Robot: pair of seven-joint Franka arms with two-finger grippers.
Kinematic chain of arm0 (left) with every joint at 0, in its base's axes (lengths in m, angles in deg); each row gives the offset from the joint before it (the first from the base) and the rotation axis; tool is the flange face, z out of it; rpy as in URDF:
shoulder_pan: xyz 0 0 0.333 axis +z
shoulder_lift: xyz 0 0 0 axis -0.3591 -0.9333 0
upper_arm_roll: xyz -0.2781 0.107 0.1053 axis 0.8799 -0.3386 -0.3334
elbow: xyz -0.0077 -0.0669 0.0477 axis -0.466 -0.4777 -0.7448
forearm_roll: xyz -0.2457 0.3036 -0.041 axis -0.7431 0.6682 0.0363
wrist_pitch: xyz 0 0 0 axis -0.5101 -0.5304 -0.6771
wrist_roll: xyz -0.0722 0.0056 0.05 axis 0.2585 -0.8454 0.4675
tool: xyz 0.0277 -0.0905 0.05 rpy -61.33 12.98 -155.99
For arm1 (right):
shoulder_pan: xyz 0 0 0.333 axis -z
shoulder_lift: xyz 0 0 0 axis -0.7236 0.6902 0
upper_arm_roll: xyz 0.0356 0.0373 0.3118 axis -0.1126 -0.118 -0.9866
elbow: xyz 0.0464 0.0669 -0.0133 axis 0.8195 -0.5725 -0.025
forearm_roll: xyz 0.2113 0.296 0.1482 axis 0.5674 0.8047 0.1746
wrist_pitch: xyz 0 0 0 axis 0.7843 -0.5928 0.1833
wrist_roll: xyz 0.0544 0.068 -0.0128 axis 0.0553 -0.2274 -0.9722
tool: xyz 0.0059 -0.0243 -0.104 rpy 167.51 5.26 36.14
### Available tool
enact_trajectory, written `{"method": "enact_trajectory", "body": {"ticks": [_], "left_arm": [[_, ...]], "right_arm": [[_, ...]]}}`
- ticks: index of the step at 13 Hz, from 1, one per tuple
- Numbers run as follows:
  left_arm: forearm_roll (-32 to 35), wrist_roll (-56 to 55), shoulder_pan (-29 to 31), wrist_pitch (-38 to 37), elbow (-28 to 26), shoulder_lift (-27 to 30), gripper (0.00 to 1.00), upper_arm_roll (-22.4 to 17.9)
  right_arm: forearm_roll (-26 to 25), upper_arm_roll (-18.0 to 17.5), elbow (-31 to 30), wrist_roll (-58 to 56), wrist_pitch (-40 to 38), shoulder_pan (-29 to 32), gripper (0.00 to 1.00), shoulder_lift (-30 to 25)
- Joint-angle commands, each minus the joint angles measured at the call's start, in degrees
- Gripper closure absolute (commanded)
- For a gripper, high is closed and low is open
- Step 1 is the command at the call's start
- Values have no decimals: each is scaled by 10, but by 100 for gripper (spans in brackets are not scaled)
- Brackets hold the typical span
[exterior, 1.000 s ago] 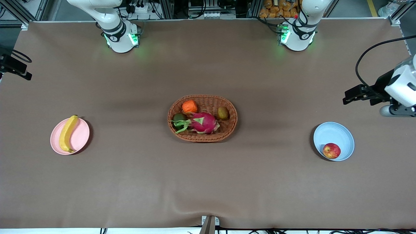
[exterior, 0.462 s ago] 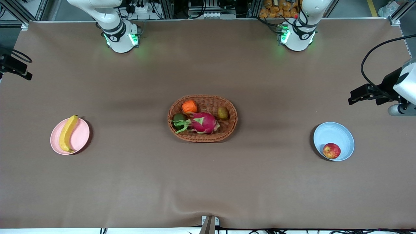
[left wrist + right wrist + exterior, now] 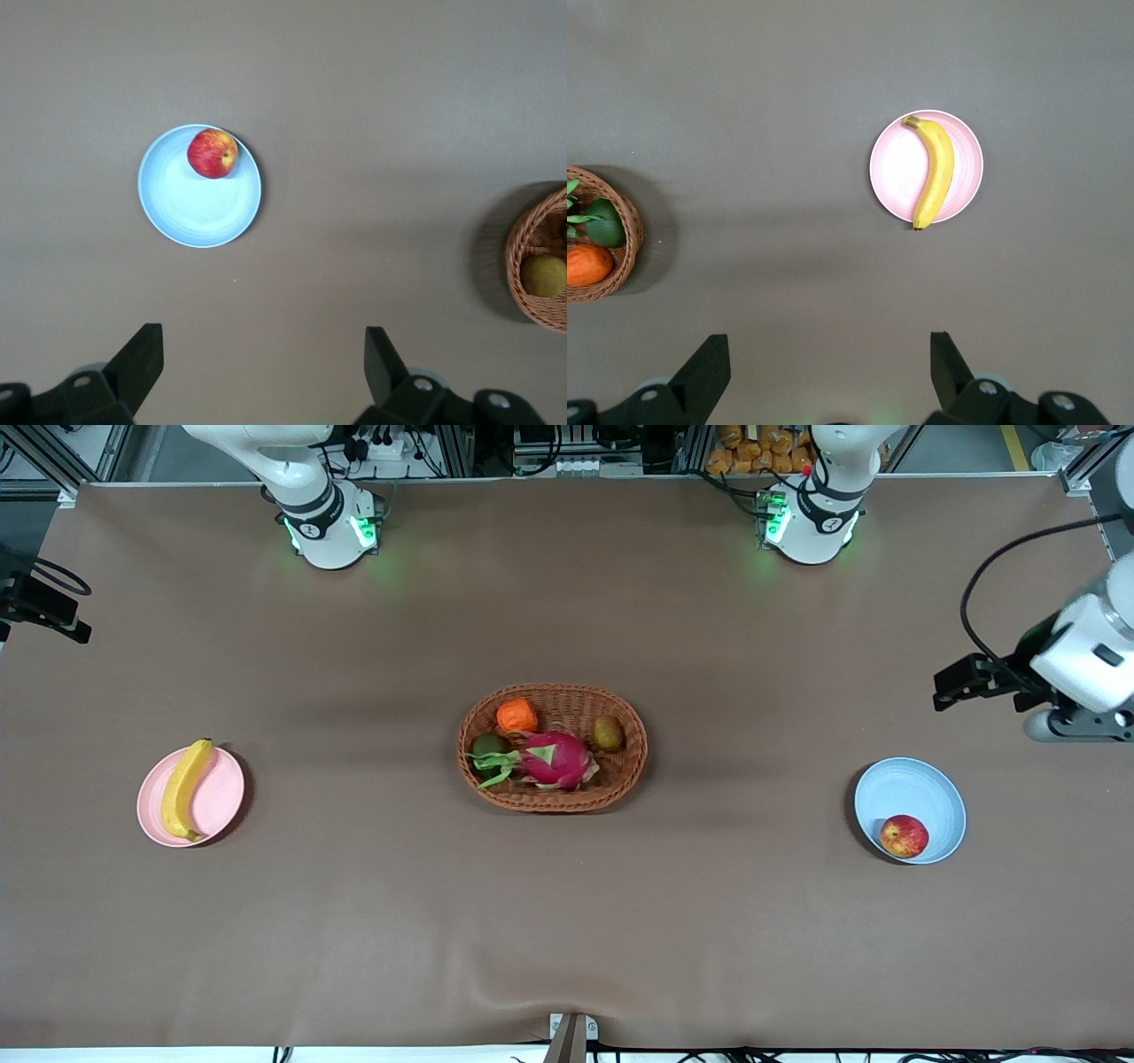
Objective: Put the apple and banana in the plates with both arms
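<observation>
The yellow banana (image 3: 185, 787) lies in the pale pink plate (image 3: 221, 802) toward the right arm's end of the table, and shows again in the right wrist view as banana (image 3: 934, 171) on plate (image 3: 893, 168). The red apple (image 3: 904, 836) rests in the light blue plate (image 3: 908, 790), against the rim nearer the front camera; the left wrist view shows the same apple (image 3: 212, 152) and plate (image 3: 197, 199). My left gripper (image 3: 263, 341) hangs high over bare table, open and empty. My right gripper (image 3: 830, 350) is likewise high, open and empty. The left arm's hand (image 3: 1076, 669) shows at the table's end.
An oval wicker basket (image 3: 620, 775) stands mid-table with an orange fruit (image 3: 516, 715), a pink dragon fruit (image 3: 554, 758), a kiwi (image 3: 609, 732) and a green fruit (image 3: 487, 744). Brown cloth covers the table; both arm bases stand along the edge farthest from the front camera.
The left arm's hand drifted toward the table's end, then came back and sits slightly higher in view. Fruit, plates and basket have not moved.
</observation>
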Motion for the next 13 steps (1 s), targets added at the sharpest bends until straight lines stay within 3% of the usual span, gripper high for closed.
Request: {"method": "enact_trajectory", "body": {"ticks": [1, 3, 7, 13], "left_arm": [[1, -1, -143, -17, 0, 41, 0, -145], [-26, 5, -228, -31, -5, 55, 0, -243], [-52, 34, -322, -54, -31, 84, 0, -362], [-61, 37, -322, -54, -69, 121, 0, -365]], "right_arm": [[-10, 2, 7, -4, -9, -2, 0, -3], [-10, 2, 7, -4, -10, -1, 0, -3], [-10, -1, 7, -1, -10, -2, 0, -3], [-8, -1, 7, 0, -10, -3, 0, -3]]}}
